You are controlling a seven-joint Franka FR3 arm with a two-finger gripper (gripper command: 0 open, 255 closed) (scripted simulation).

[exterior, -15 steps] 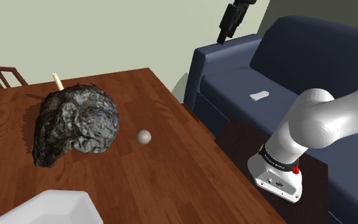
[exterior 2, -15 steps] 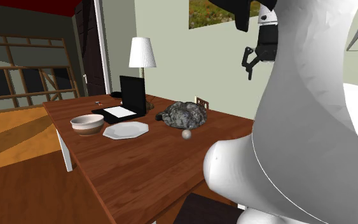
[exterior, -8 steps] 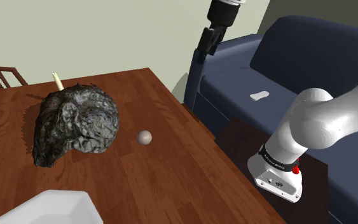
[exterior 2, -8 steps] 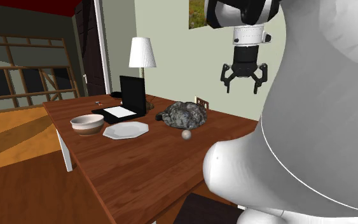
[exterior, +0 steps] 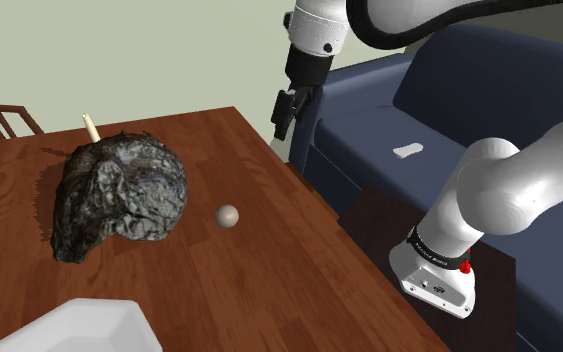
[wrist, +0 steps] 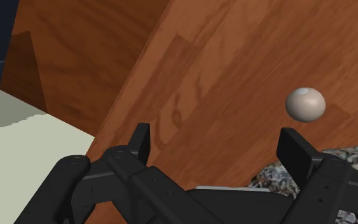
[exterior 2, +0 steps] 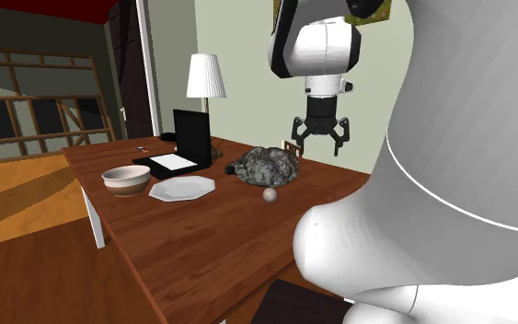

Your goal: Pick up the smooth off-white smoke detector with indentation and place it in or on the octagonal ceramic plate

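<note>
- End effector (exterior: 281, 124) (exterior 2: 319, 147) (wrist: 219, 144): all black, pointing down, in the air above the bench edge that faces the sofa. Its two fingers stand wide apart, released, with nothing between them.
- Smoke detector (exterior: 227, 215) (exterior 2: 270, 194) (wrist: 305, 104): a small, smooth, rounded off-white body lying on the bare bench top. It sits just beside the dark lump, on the shoulder view's right of it. In the wrist view it lies beyond one fingertip and is not touched.
- Octagonal plate (exterior: 87, 322) (exterior 2: 182, 189): white and flat on the bench, well apart from the smoke detector. In the second exterior view it lies to the left of the detector, close beside the bowl.
- Bench (exterior: 269, 275) (exterior 2: 201, 244) (wrist: 203, 70): reddish-brown wood with visible grain.
- Dark lump (exterior: 119, 192) (exterior 2: 266, 167): a mottled black and grey, rock-like mass, far larger than the detector. A cream stick (exterior: 90, 127) rises behind it.
- Bowl (exterior 2: 126, 179): beige with a darker band, near the bench's edge.
- Laptop-like black object (exterior 2: 188, 138): an upright dark panel with a white sheet at its base, just behind the plate.
- Table lamp (exterior 2: 206, 78): white shade, at the back of the bench.
- Sofa (exterior: 469, 110): navy blue, beside the bench, with a small white item (exterior: 406, 151) on its seat.
- Arm (exterior: 489, 200): white, rising from the dark stand (exterior: 374, 215) and arching over towards the bench.
</note>
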